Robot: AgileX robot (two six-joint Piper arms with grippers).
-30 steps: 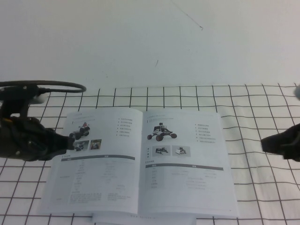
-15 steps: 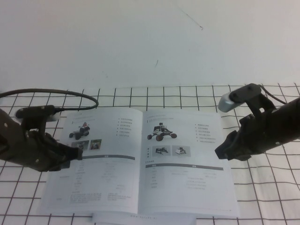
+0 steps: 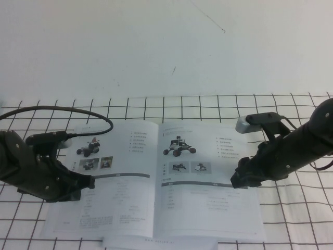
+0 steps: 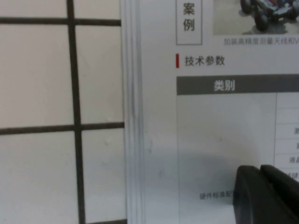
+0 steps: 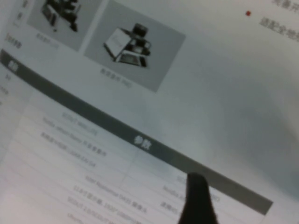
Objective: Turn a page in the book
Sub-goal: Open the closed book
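The book (image 3: 151,208) lies open and flat on the grid cloth. Its right-hand leaf is the page (image 3: 208,203), showing a black rover above two small photos; it also fills the right wrist view (image 5: 140,93). The left-hand leaf (image 3: 117,198) shows a rover with a red-topped rider. My left gripper (image 3: 87,182) is shut and empty, low over the left leaf near its outer edge (image 4: 133,116); its fingers (image 4: 252,196) are pressed together above the printed table. My right gripper (image 3: 238,179) is low over the page's outer part, by the grey header bar (image 5: 140,140).
A plain white sheet (image 3: 156,242) sticks out from under the book's near edge. The black-lined grid cloth (image 3: 291,208) covers the table's near part, with bare white surface (image 3: 156,47) beyond. The left arm's black cable (image 3: 78,111) loops above the book's far left corner.
My right arm came in from the right edge and now sits over the page's outer part. My left arm lowered over the left leaf. The book has not moved.
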